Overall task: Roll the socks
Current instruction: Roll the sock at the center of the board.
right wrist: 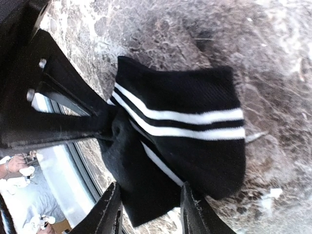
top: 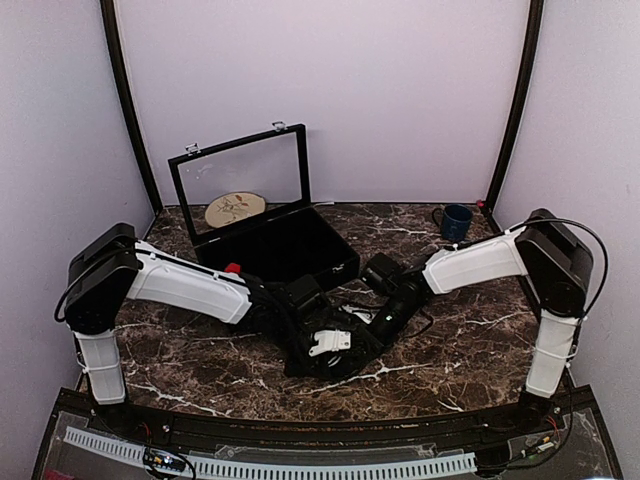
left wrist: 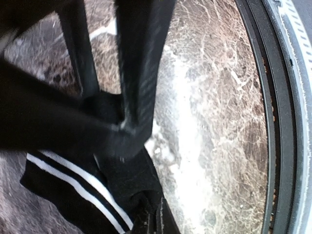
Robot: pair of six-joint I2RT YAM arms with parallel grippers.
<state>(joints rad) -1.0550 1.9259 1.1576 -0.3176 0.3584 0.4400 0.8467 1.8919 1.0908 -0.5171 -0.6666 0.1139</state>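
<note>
1. The black sock (right wrist: 185,122), with its paired white stripes, is lying on the marble table (top: 450,350) in the lower middle of the top view, just where the two arms are meeting
2. The left gripper (right wrist: 108,126) is reaching in from the left of the right wrist view and is clenching a bunched fold of the black sock, its jaws pressed together on the fabric
3. In the left wrist view the striped part is showing at the lower left, under the dark, blurred fingers, and the table's rim is running down the right side
4. The right gripper (right wrist: 148,212) is hanging over the sock's lower edge at the bottom of its own view, released, its fingers standing apart with black fabric lying between them
5. One striped layer is lying across another at an angle, so the sock is looking folded over itself
6. A black case (top: 290,255) is sitting in the upper left middle of the table with its glass lid (top: 245,185) standing open, a round disc (top: 236,209) with a plant drawing is showing through that lid, and a blue mug (top: 457,222) is standing at the upper right, well apart from the sock
</note>
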